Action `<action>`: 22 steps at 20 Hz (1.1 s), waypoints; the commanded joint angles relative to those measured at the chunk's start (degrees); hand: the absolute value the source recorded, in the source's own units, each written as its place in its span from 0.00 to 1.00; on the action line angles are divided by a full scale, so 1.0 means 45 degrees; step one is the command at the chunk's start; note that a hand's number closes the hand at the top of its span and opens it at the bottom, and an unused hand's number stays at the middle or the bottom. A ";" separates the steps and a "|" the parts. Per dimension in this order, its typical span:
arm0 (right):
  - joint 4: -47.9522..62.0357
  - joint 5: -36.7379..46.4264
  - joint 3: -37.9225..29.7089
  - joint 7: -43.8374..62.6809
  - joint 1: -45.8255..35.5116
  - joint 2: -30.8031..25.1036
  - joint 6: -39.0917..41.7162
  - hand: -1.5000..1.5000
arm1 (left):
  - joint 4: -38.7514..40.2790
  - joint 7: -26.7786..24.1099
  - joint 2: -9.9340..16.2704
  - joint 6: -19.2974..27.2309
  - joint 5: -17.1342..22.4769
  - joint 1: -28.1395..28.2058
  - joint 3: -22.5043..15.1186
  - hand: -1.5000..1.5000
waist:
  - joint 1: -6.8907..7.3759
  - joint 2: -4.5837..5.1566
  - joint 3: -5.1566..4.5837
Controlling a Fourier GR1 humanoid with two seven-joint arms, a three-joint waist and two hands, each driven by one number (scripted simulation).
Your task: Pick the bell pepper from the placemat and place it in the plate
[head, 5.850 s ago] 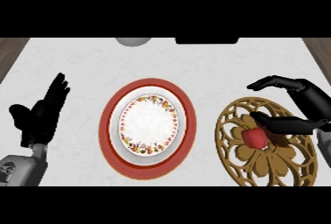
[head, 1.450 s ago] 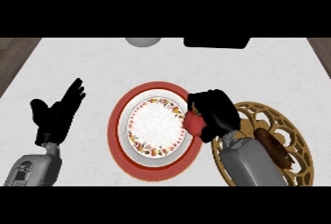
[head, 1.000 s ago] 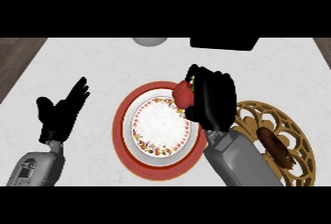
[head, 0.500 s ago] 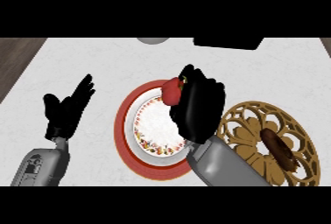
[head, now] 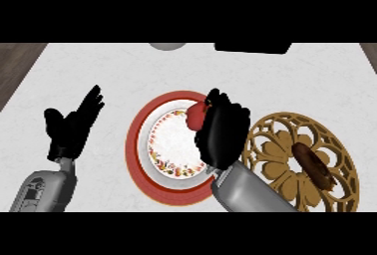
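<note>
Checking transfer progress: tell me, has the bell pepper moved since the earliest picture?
Yes. The bell pepper, held in the right hand, went leftward from the placemat to above the plate.

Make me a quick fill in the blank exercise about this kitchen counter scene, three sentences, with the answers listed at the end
1. The right hand is curled round the red ____.
2. That hand hangs over the plate, whose rim is coloured ____.
3. The open hand resting at the view's left, fingers up, is the robot's ____ hand.

Missing words: bell pepper; red; left. The golden placemat lies right of the plate.
</note>
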 commanded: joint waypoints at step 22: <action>-0.1835 -0.1803 0.1650 0.1292 -0.0647 0.0171 -0.6729 0.00 | 0.0069 -0.0405 -0.0163 0.0090 -0.0101 0.0320 0.0159 0.50 | -0.0367 -0.0115 0.0020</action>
